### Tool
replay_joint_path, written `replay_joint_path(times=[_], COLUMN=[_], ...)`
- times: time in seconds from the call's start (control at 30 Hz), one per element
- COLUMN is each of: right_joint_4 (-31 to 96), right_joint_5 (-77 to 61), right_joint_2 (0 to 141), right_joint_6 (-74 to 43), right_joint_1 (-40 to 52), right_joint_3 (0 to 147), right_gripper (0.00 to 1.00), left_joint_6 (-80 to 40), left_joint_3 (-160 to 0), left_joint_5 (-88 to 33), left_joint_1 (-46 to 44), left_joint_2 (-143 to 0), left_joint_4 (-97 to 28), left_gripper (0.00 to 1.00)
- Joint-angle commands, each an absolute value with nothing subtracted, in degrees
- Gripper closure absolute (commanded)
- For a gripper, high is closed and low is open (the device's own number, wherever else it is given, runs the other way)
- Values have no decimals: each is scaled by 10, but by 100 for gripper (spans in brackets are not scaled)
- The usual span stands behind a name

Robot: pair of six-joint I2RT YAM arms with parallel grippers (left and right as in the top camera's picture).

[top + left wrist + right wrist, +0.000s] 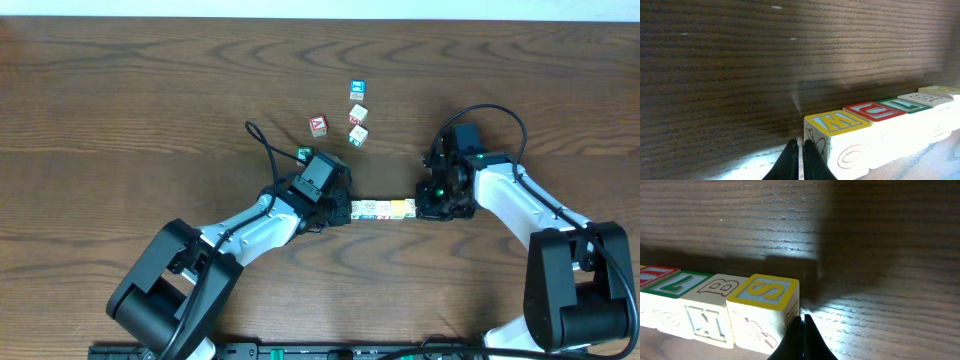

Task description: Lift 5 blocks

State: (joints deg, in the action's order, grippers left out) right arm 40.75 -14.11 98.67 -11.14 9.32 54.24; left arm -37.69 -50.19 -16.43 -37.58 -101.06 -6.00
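Several wooden alphabet blocks (382, 209) lie end to end in one straight row between my two grippers. In the left wrist view the row starts with a yellow-topped W block (837, 122), then a red-topped block (874, 110) and a green-topped block (902, 104). My left gripper (801, 145) is shut, its tips against the W block's end face. In the right wrist view a yellow-topped S block (767, 292) ends the row, beside a cream B block (720, 287). My right gripper (803, 317) is shut against the S block's end. I cannot tell whether the row is off the table.
Loose cubes lie behind the row: a blue-faced cube (357, 90), two cream cubes (358, 114) (357, 135), a red-faced cube (318, 125) and a green-faced cube (303, 154) by the left arm's cable. The dark wooden table (120, 100) stretches all around.
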Motion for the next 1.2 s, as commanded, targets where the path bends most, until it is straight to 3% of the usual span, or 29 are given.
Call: replay_joint_path(times=[0.0,0.37,1.17], right_joint_4=[403,402,396], right_joint_5=[-244,-276,-363], right_joint_2=[988,988,987], right_joint_6=[-89,-54,-95], right_joint_1=[106,107,129], right_joint_3=[541,541,541], right_gripper=[99,99,99], left_joint_6=[-384,-382,-387], left_joint_3=[-502,-502,-502], left_joint_5=[-210,-250,-266], left_joint_1=[-394,-394,-394], left_joint_2=[-1015,-1015,-1008], left_joint_4=[-46,-36,-33], left_gripper=[93,93,93])
